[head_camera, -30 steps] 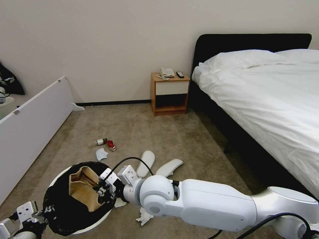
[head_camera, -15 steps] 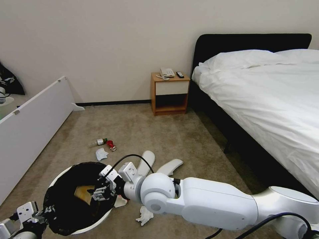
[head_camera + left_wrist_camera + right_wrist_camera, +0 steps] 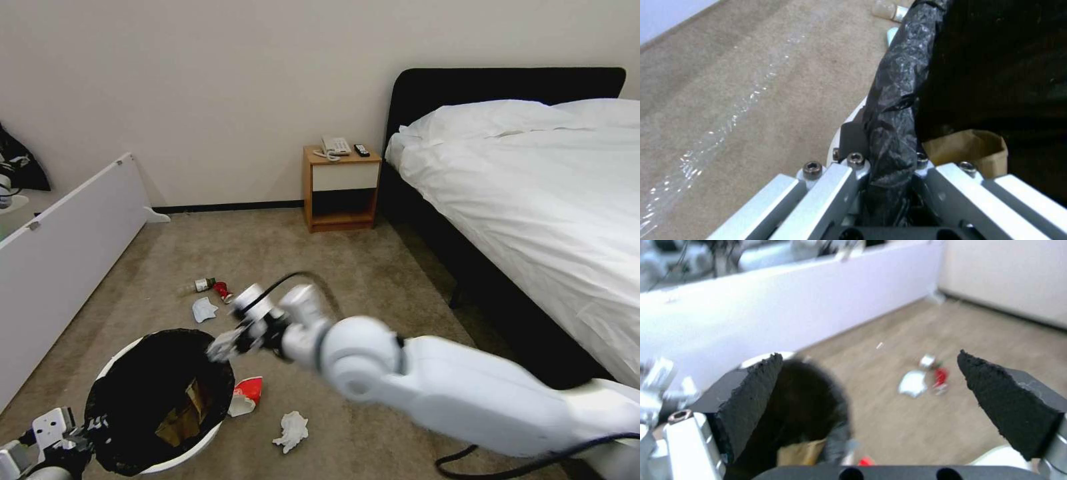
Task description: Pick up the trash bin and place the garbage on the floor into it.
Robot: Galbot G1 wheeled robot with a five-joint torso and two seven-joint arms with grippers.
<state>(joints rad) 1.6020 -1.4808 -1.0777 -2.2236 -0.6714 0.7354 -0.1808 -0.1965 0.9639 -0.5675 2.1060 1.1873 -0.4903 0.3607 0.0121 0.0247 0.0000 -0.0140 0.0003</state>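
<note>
The left gripper (image 3: 889,173) is clamping the rim of the trash bin (image 3: 127,460), its fingers pinching the black bag where it folds over the edge, down at the robot's lower left on the carpet (image 3: 300,260). A brown paper bag (image 3: 181,413) is lying inside the bin. The right gripper (image 3: 223,347) is hanging above the bin's far rim with its black pads (image 3: 751,396) spread wide and nothing between them. Just beside the bin a red-and-white carton (image 3: 247,395) is lying on the carpet, with a crumpled white paper (image 3: 291,430) near it. Farther toward the wall, a white mask (image 3: 203,309), a crushed red can (image 3: 223,292) and a clear bottle (image 3: 197,287) are lying close together, well apart from the nightstand (image 3: 340,190) and the bed (image 3: 533,200).
</note>
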